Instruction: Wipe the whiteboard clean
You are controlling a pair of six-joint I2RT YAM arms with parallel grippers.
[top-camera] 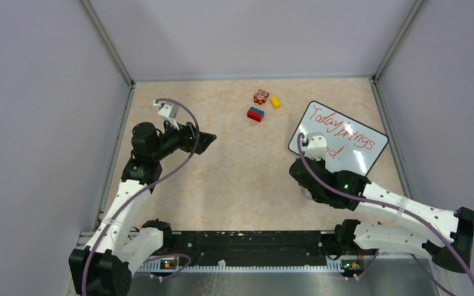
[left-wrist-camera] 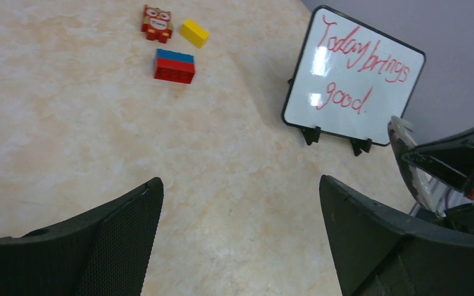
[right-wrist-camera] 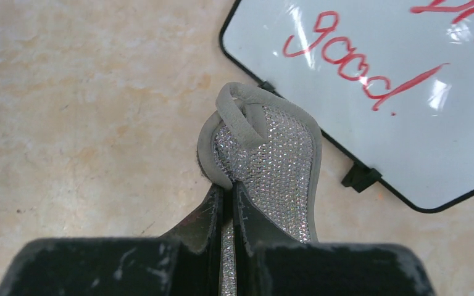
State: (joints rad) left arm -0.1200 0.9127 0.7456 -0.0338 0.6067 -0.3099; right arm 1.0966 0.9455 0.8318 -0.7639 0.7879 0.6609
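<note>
The whiteboard stands tilted on small black feet at the right of the table, with red handwriting on its white face. It also shows in the left wrist view and the right wrist view. My right gripper is shut on a grey scouring cloth with a sparkly mesh face, held just in front of the board's lower left corner, apart from it. In the top view the right gripper is by the board's near edge. My left gripper is open and empty over bare table at the left.
A red-and-blue brick, a yellow brick and a small red owl-printed block lie at the back middle of the table. Grey walls close in the table on three sides.
</note>
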